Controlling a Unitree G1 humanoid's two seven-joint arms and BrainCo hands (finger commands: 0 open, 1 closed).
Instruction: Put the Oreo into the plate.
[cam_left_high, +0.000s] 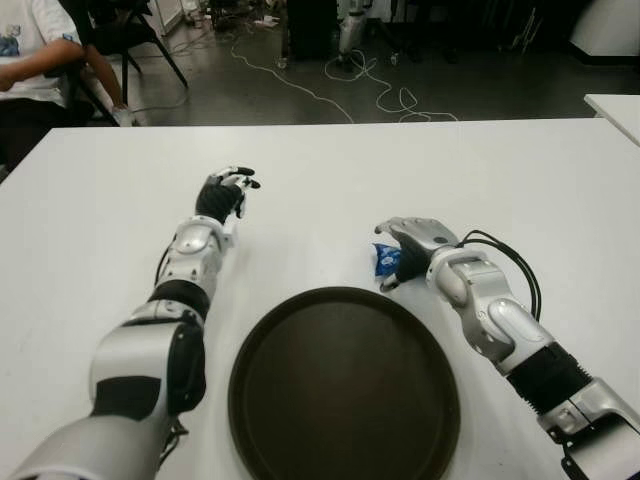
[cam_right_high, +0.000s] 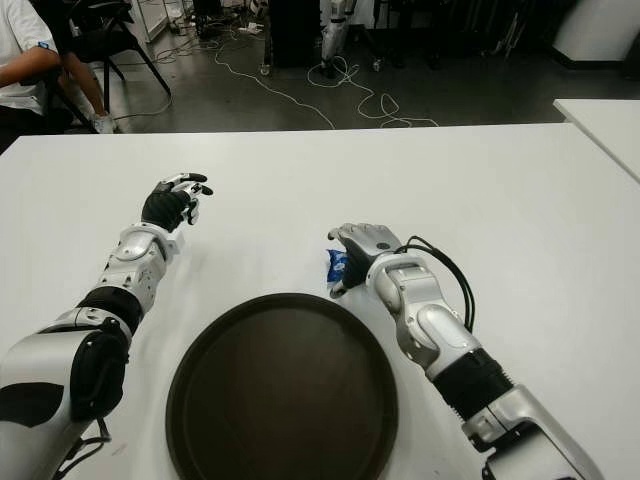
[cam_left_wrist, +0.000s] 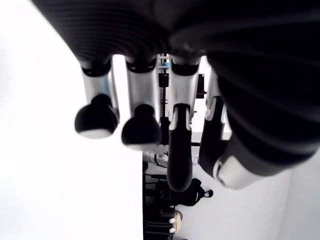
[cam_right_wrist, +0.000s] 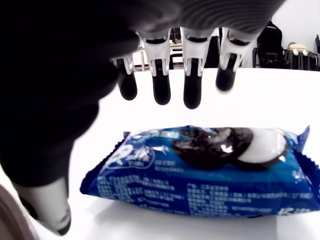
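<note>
Your right hand (cam_left_high: 412, 243) poised over the blue Oreo pack (cam_right_wrist: 210, 170), fingers apart and gripping nothing, pack flat on the white desk (cam_left_high: 520, 190) just beyond the dark plate's (cam_left_high: 262, 340) rim, left hand (cam_left_high: 224, 190) relaxed, empty, further left.

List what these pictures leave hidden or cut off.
- Oreo pack: its end runs past the right wrist view's edge; in the eye views the right hand covers most of it.
- Plate: near rim cut by the eye views' lower edge.
- Left hand: palm underside unseen in eye views.
</note>
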